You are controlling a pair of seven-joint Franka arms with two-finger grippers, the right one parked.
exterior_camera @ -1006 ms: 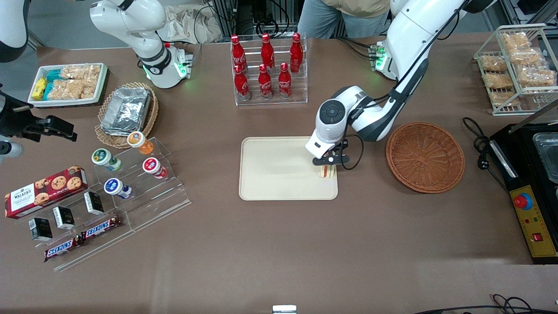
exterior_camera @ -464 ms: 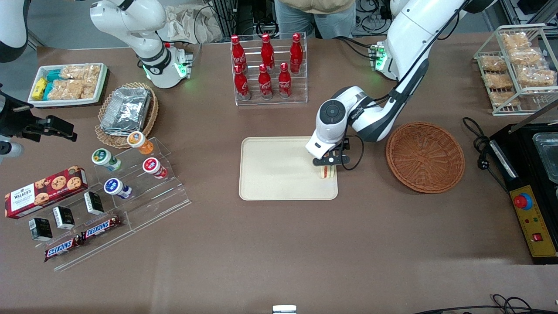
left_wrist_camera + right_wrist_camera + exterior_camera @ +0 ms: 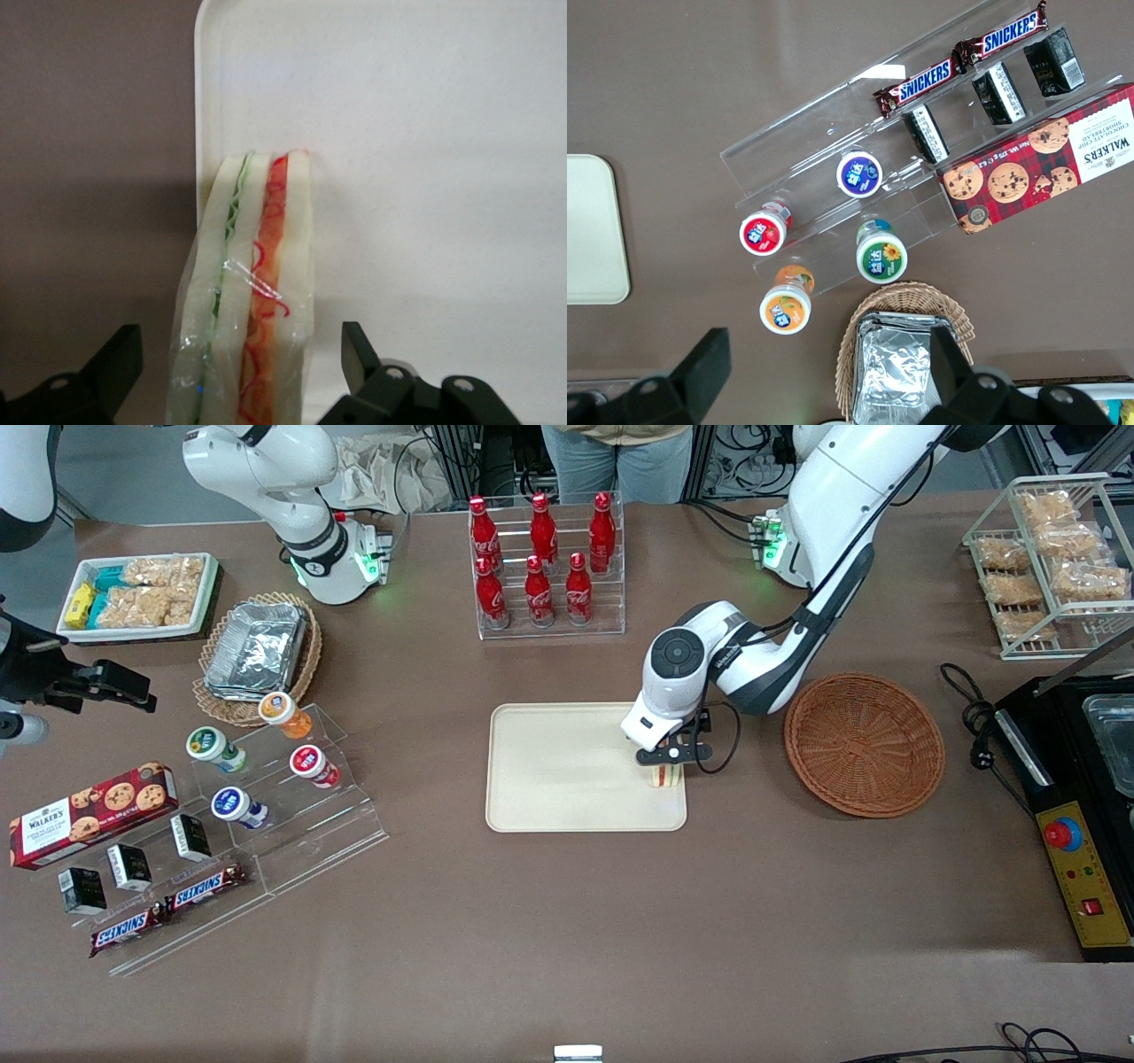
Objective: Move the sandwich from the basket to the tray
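Note:
The sandwich (image 3: 665,777) stands upright on its edge on the cream tray (image 3: 567,771), close to the tray's rim that faces the basket (image 3: 864,744). In the left wrist view the wrapped sandwich (image 3: 257,292) shows white bread with green and red filling lines, and the tray (image 3: 425,133) lies under it. My gripper (image 3: 667,765) hangs right over the sandwich. It is open (image 3: 239,341), with a black finger on each side of the sandwich and a gap between each finger and the bread. The reddish-brown basket holds nothing.
A clear rack of red bottles (image 3: 542,567) stands farther from the camera than the tray. A stepped acrylic stand with cups and snack bars (image 3: 248,815) lies toward the parked arm's end. A black appliance (image 3: 1076,797) and a wire rack (image 3: 1050,558) sit toward the working arm's end.

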